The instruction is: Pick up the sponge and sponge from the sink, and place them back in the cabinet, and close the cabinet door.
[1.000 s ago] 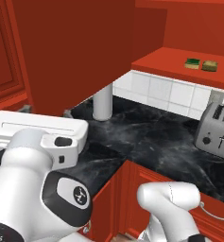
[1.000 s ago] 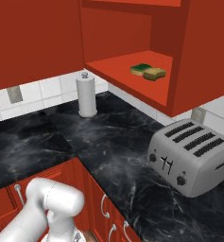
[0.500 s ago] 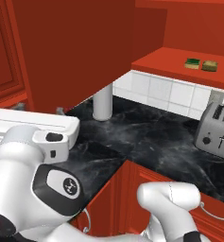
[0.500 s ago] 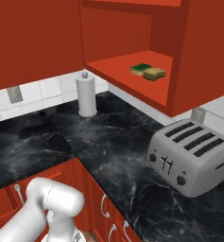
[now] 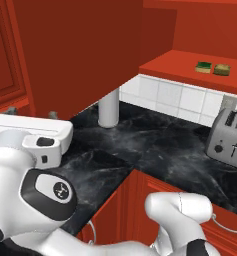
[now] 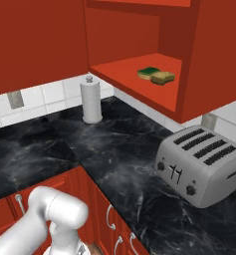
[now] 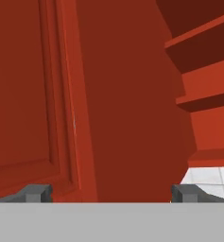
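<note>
Two sponges side by side on the red shelf [image 6: 139, 69] of the open wall cabinet [image 6: 189, 55] — green-and-tan sponge [image 6: 148, 72] touching or just beside the tan sponge [image 6: 163, 77], both around the middle of the shelf's depth. Same pair in the left base view: green one [image 5: 203, 67], tan one [image 5: 221, 69]. Below, black marbled counter [image 6: 119, 154] with a silver toaster [image 6: 204, 164] and a white paper-towel roll [image 6: 91, 99] standing upright against the tiled wall. Seen from the hand camera: gripper [image 7: 111, 194] spread wide, fingertips [image 7: 35, 193] far apart at the bottom corners, nothing between them — facing the red cabinet door [image 7: 33, 94] with its recessed framed panel, close up.
</note>
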